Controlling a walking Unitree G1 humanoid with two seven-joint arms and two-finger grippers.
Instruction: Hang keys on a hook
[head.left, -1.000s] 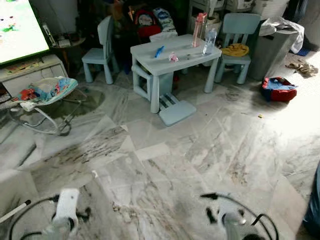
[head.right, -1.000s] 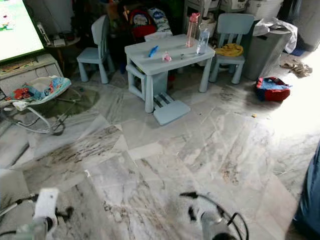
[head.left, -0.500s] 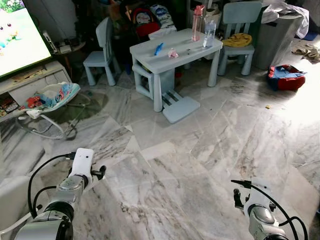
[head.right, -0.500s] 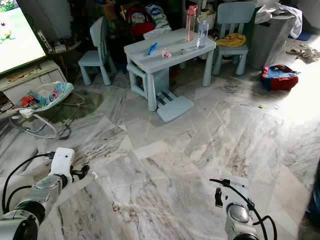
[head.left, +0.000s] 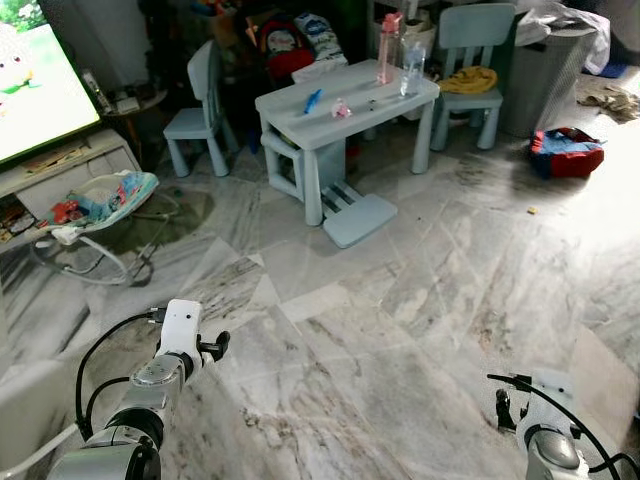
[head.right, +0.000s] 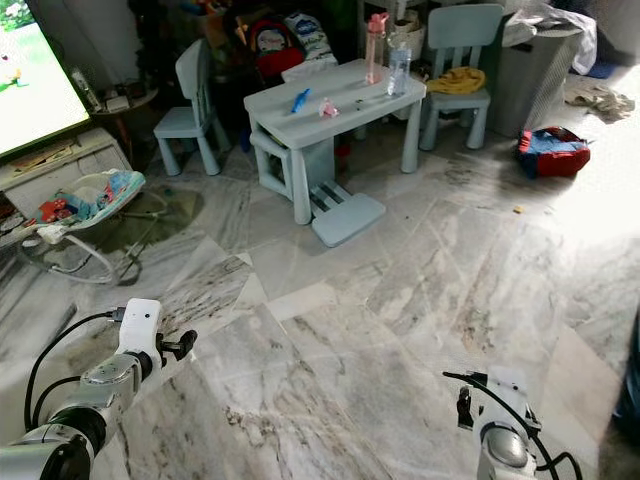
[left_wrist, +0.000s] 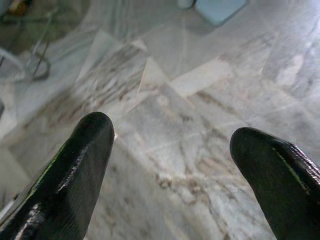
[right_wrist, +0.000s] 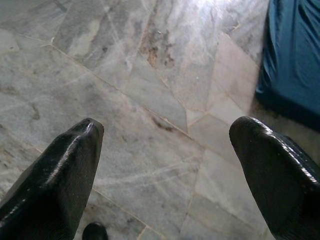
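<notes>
Both grippers' jaws stood spread, holding nothing; the left gripper (left_wrist: 170, 165) and right gripper (right_wrist: 165, 170) hung low over the marble floor (head.left: 400, 300); the keys could not be made out; a blue table (head.left: 345, 105) stood well ahead.

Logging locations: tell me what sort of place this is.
Likely a home living room used by small children: a child-size table with chairs, a baby bouncer, and a lit TV.

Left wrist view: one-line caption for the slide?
Left gripper open and empty, black fingers spread over the grey-veined marble floor, no keys or hook in sight.
</notes>
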